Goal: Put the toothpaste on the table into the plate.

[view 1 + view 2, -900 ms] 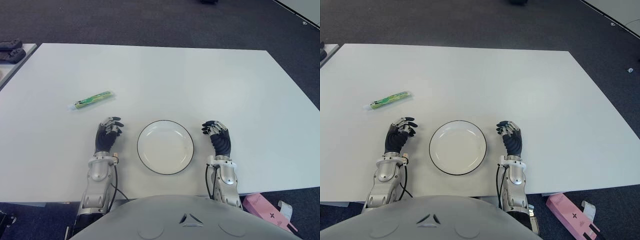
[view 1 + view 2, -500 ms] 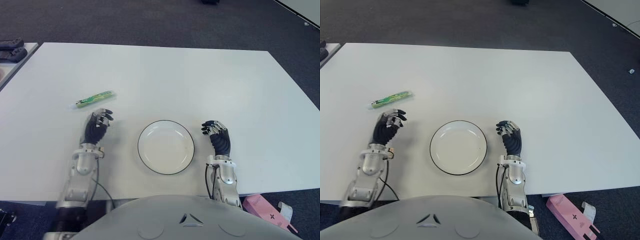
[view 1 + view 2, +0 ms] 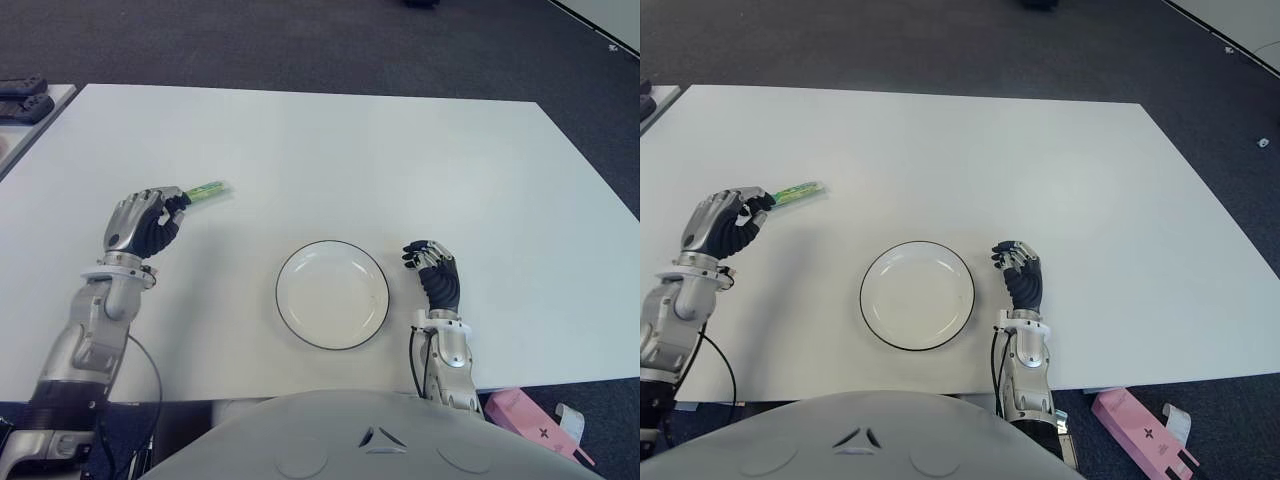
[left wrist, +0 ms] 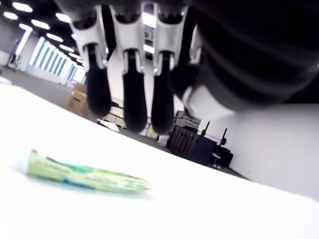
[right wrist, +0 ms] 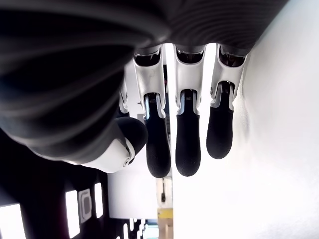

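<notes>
A green and white toothpaste tube [image 3: 205, 189] lies flat on the white table [image 3: 400, 160], left of centre. My left hand [image 3: 143, 221] hovers over the tube's near end, covering its cap end in the eye views. In the left wrist view the tube [image 4: 84, 176] lies on the table below the relaxed fingers [image 4: 134, 99], which hold nothing. The white plate [image 3: 332, 294] with a dark rim sits near the table's front edge, with nothing on it. My right hand [image 3: 434, 272] shows beside the plate on its right, fingers loosely curled around nothing.
Dark controllers [image 3: 22, 98] lie on a side table at the far left. A pink box [image 3: 530, 420] lies on the floor at the lower right. Dark carpet surrounds the table.
My left arm swung out to the left and forward, away from the plate, and its hand now sits over the near end of the toothpaste. The right hand has not moved.
</notes>
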Available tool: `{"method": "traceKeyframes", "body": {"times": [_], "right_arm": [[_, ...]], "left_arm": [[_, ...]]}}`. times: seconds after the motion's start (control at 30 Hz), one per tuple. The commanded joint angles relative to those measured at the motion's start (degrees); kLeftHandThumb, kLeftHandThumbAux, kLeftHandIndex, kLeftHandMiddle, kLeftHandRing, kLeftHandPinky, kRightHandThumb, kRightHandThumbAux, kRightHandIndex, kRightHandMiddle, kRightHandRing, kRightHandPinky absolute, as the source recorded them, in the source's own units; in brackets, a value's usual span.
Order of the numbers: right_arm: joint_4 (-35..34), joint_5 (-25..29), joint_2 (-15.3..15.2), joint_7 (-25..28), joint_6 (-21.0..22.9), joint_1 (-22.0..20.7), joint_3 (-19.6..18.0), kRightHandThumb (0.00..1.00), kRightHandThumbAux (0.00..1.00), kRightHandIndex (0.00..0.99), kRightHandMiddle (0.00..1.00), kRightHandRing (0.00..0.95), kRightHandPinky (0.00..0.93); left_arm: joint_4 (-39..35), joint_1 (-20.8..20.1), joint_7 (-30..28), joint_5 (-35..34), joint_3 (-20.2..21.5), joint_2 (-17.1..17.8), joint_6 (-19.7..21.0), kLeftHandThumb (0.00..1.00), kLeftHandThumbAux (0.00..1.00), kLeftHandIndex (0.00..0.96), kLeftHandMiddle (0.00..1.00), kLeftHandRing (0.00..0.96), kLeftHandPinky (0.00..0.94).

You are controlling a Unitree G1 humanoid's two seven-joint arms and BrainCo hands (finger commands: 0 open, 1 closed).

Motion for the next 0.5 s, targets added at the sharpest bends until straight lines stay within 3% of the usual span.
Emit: {"method": "traceKeyframes", "body": {"times": [0.03,0.17,0.23,0.3,0.5], "right_arm": [[1.4,0.3,0.6,-0.2,0.1,-0.5,0.0,0.709,0.727,0.428,0.492,0.489,0.483],[1.2,0.3,0.7,-0.2,-0.1,-0.4,0.1,0.709,0.727,0.428,0.492,0.488,0.479],[1.0,0.4,0.7,-0.2,-0.2,-0.3,0.2,0.709,0.727,0.428,0.491,0.488,0.481],[1.0,0.5,0.8,-0.2,-0.1,-0.3,0.2,0.709,0.727,0.428,0.491,0.488,0.479],[0.7,0.8,0.9,-0.2,0.6,-0.4,0.3,0.709,0.727,0.428,0.488,0.485,0.477]], "left_arm": [[1.6,-1.7,-1.5,5.1,-1.3,3.5,2.3,0.570,0.437,0.289,0.353,0.348,0.337],[0.9,-2.4,-2.3,9.3,-2.0,6.0,5.2,0.535,0.359,0.203,0.308,0.298,0.284],[-0.1,-2.9,-3.4,12.0,-2.2,7.7,7.1,0.518,0.299,0.097,0.240,0.213,0.191],[-1.0,-3.3,-4.6,13.0,-2.2,8.6,8.1,0.516,0.271,0.049,0.206,0.176,0.156],[-2.2,-5.4,-8.8,14.9,-2.9,12.1,9.4,0.523,0.224,0.005,0.093,0.077,0.103]]}}
